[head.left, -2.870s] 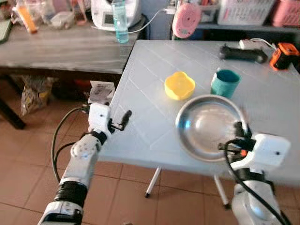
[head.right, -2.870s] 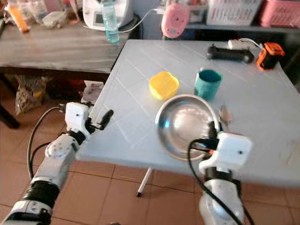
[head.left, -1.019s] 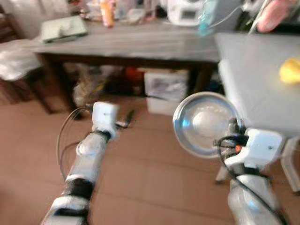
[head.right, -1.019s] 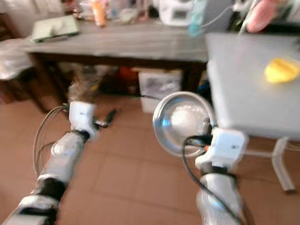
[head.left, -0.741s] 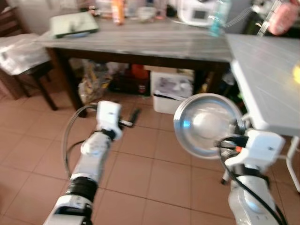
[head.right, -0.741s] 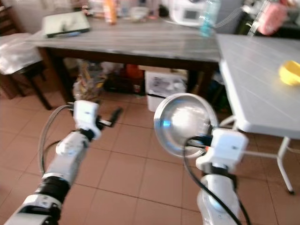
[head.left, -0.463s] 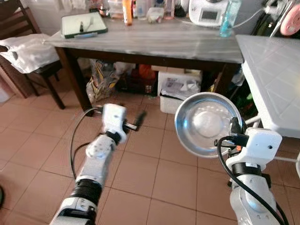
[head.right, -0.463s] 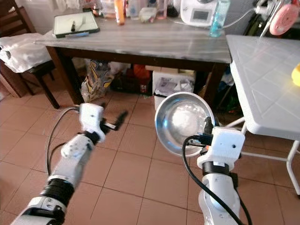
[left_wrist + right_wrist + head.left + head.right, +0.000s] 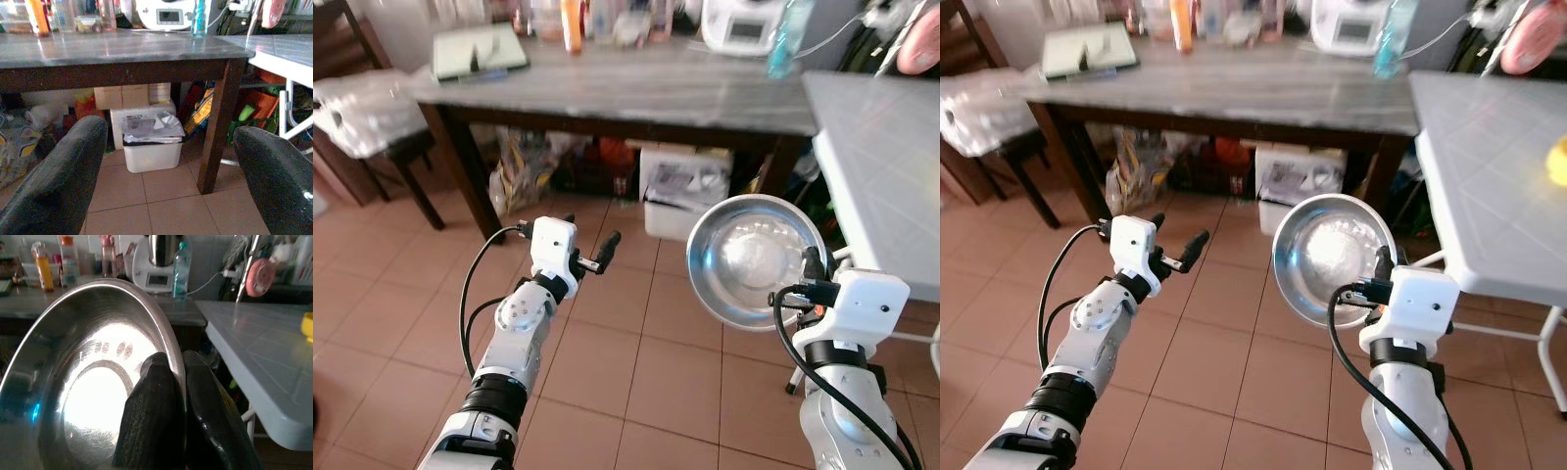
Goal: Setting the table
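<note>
From the left eye, a terracotta tile floor spreads below both arms. A dark wooden table with a grey top crosses the back, cluttered along its far edge with a bottle and a white appliance. A white bin sits beneath it. At the right, the corner of a white table juts in. The stainless steel bowl is held off the floor, tilted with its shiny hollow facing the camera, pinched at its rim by the right gripper. The left gripper is held out over the tiles.

From the right eye, a yellow dish sits on the white table's top near the right edge of the view.

In the left wrist view, the two fingers are spread wide with nothing between them.

In the right wrist view, both fingers are clamped on the bowl's rim, one on each side.
</note>
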### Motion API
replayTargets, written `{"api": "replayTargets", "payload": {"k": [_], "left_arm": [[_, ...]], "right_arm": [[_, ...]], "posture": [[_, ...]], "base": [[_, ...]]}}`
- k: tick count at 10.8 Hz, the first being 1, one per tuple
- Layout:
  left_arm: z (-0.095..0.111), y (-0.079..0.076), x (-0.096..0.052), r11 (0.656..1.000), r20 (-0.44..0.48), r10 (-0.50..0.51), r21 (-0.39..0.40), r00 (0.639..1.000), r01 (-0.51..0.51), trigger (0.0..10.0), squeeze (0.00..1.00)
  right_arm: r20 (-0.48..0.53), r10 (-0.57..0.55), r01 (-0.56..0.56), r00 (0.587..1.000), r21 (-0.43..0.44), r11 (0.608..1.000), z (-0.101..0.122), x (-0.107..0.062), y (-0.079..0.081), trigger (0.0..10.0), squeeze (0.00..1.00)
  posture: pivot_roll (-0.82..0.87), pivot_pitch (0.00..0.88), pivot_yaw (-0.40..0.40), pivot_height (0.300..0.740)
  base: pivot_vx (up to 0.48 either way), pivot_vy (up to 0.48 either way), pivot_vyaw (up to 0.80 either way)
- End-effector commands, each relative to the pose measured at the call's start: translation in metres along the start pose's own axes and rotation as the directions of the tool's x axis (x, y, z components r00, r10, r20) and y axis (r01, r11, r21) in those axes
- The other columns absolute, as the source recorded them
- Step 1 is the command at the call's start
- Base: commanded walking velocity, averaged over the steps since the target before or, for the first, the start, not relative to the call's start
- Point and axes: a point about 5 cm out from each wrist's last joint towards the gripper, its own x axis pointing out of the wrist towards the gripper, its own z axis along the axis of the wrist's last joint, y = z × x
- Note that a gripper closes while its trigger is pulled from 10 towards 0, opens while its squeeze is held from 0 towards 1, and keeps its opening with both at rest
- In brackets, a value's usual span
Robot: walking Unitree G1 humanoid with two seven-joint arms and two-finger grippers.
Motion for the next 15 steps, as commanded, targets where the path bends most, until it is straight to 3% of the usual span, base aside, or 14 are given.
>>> {"api": "replayTargets", "payload": {"k": [1, 15], "left_arm": [[0.001, 0.001, 0.0, 1.0, 0.002, -0.002, -0.001, 1.0, 0.002, 10.0, 0.0], [-0.001, -0.011, 0.005, 0.998, 0.0, -0.064, -0.016, 0.998, 0.064, 10.0, 0.0]], "right_arm": [[0.018, 0.015, -0.015, 1.0, 0.007, 1.0, 0.003, 0.002, 0.002, 10.0, 0.0], [0.032, -0.02, 0.021, 0.999, -0.017, 1.0, 0.001, 0.007, -0.003, 10.0, 0.0]], "posture": [[0.02, 0.056, 0.027, 0.74], [0.01, 0.054, 0.045, 0.74]], "base": [[0.326, 0.0, 0.0], [0.352, 0.0, 0.0]]}}
